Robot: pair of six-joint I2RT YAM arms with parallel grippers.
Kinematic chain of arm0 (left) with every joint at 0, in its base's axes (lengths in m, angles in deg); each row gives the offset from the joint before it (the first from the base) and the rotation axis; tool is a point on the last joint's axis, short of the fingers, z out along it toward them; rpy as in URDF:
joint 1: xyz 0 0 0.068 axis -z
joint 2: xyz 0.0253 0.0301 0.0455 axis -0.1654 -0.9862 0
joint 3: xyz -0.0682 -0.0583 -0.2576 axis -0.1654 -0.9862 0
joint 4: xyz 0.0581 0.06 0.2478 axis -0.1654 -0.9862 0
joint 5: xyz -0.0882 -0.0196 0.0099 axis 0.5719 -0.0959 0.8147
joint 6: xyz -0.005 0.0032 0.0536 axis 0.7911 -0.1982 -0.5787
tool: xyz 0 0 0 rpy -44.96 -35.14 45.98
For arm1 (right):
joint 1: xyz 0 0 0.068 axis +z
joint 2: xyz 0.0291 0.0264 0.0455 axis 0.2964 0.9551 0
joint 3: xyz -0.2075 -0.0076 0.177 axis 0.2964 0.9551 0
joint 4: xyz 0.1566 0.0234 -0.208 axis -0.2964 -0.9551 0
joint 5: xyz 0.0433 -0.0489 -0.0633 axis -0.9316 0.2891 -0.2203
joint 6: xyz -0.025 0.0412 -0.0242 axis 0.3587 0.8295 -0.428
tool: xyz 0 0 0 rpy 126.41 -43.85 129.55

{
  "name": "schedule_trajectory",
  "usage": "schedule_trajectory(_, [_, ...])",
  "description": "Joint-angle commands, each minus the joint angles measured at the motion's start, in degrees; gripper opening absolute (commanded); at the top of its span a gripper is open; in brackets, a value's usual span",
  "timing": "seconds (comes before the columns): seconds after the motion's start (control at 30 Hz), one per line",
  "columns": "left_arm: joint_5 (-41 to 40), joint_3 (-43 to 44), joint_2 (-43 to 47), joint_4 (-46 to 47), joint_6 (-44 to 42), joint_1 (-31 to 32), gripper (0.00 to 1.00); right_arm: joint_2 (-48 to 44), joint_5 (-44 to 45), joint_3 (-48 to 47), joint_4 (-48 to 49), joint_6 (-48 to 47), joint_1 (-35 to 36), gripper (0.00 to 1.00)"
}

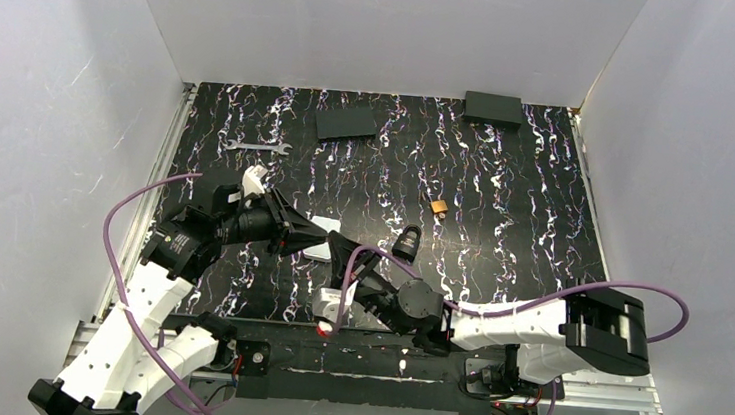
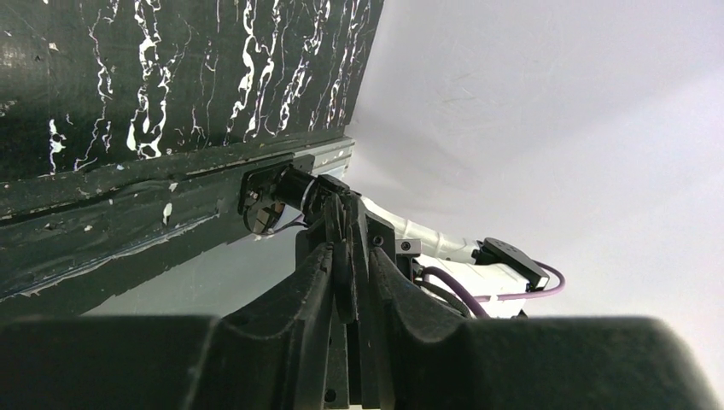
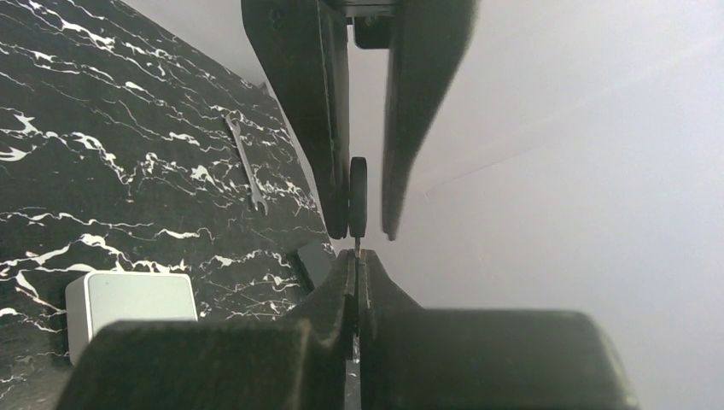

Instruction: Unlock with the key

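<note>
Two robot arms meet well above the near half of a black, white-veined table (image 1: 510, 250), enclosed by plain white walls (image 1: 43, 89). Closest to the arms' bases, a small white box (image 3: 128, 301) sits on the table right beside the meeting grippers; from above, the left arm's black wrist overlaps its edge. Just to the right of them a black padlock (image 1: 408, 239) with a metal shackle sits on the table, apart from both grippers. A little beyond it lies a small brass-coloured item (image 1: 439, 207), too small to identify. Farther back on the left lies a flat silver wrench (image 1: 259, 145), and toward the far edge are a thin black slab (image 1: 347, 123) and a black block (image 1: 493, 109).

The key (image 3: 358, 196) is off the table, in the air between the two grippers. The right gripper (image 3: 357, 261) is clenched tight on the thin blade, which emerges from its fingertips pointing at the opposite arm. The left gripper (image 3: 365, 232) reaches in from the other side, its jaws narrowed around the key's black head, which is seen edge-on. One finger (image 3: 329, 128) lies against the head, while a sliver of light shows between the head and the other finger. Whether the left jaws actually pinch the head cannot be told. The left wrist view shows its dark fingers close together, with the right arm and the table beyond.
</note>
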Motion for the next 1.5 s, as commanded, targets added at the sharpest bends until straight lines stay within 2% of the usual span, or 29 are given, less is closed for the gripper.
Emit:
schedule_trajectory(0.0, [-0.94, 1.28, 1.10, -0.84, -0.26, -0.35, 0.16, 0.90, 2.93, -2.76, 5.22, -0.71, 0.67, 0.01])
schedule_trajectory(0.17, [-1.37, 2.22, 0.72, -1.57, -0.86, -0.35, 0.15, 2.13, 4.23, -3.37, 5.98, -1.45, 1.30, 0.01])
schedule_trajectory(0.2, [-1.44, 2.11, 0.67, -1.47, -0.85, -0.31, 0.12, 2.39, 4.35, -3.50, 6.10, -1.59, 1.47, 0.01])
schedule_trajectory(0.23, [-1.39, 1.84, 0.73, -1.13, -0.81, -0.30, 0.00, 2.75, 4.44, -3.63, 6.28, -1.61, 1.74, 0.01])
schedule_trajectory(0.4, [-3.07, 2.10, 1.02, -2.04, -1.77, -0.33, 0.00, 3.44, 4.89, -3.74, 6.94, -1.43, 2.71, 0.01])
schedule_trajectory(0.43, [-3.57, 2.40, 1.04, -2.28, -2.55, -0.33, 0.00, 3.47, 5.28, -3.74, 6.71, -0.61, 2.80, 0.06])
schedule_trajectory(0.47, [-4.20, 2.83, 1.10, -2.46, -3.63, -0.34, 0.00, 3.41, 5.94, -3.63, 6.52, -0.07, 2.94, 0.33])
schedule_trajectory(0.53, [-6.04, 3.60, 1.26, -3.21, -5.90, -0.39, 0.00, 2.96, 8.39, -2.87, 7.79, 0.96, 3.45, 0.61])
schedule_trajectory(0.57, [-6.94, 3.96, 1.32, -3.72, -7.14, -0.48, 0.00, 2.47, 10.23, -2.40, 8.86, 2.40, 3.71, 0.71])
schedule_trajectory(0.63, [-8.93, 4.91, 1.37, -5.10, -9.97, -0.60, 0.00, 0.80, 14.97, -2.06, 8.84, 6.44, 4.18, 0.80])
schedule_trajectory(0.7, [-11.75, 6.06, 1.45, -7.48, -13.28, -0.68, 0.00, -2.08, 20.10, -3.55, 1.44, 13.09, 4.37, 0.86])
schedule_trajectory(0.8, [-17.84, 7.95, 1.71, -12.53, -19.30, -0.80, 0.00, -5.77, 25.22, -10.79, -22.71, 31.79, 4.30, 0.88])
schedule_trajectory(0.87, [-21.51, 7.98, 2.52, -13.48, -23.49, -0.85, 0.00, -6.42, 31.72, -13.29, -29.20, 42.01, 3.92, 0.93])
schedule_trajectory(0.93, [-23.27, 7.03, 3.52, -13.24, -27.05, -0.88, 0.00, -6.93, 34.16, -17.01, -41.49, 55.57, 1.89, 0.95])
schedule_trajectory(1.03, [-25.26, 5.08, 4.78, -13.02, -31.31, -0.93, 0.00, -6.87, 27.98, -23.02, -62.69, 77.56, -4.93, 0.97])
schedule_trajectory(1.13, [-27.80, 4.63, 4.60, -14.98, -34.29, -0.96, 0.00, -7.26, 18.20, -25.15, -74.35, 93.89, -15.79, 0.98])
schedule_trajectory(1.3, [-30.40, 6.97, 0.69, -20.53, -39.36, -0.95, 0.00, -6.40, 5.71, -26.70, -86.89, 109.59, -30.23, 0.94])
schedule_trajectory(1.4, [-32.93, 10.46, -0.69, -23.56, -37.06, -0.94, 0.00, -2.38, -6.94, -28.12, -93.80, 115.07, -40.13, 0.95])
schedule_trajectory(1.47, [-35.00, 12.29, 0.39, -24.70, -38.51, -0.97, 0.00, 0.53, -13.30, -28.34, -95.76, 115.89, -45.09, 0.98])
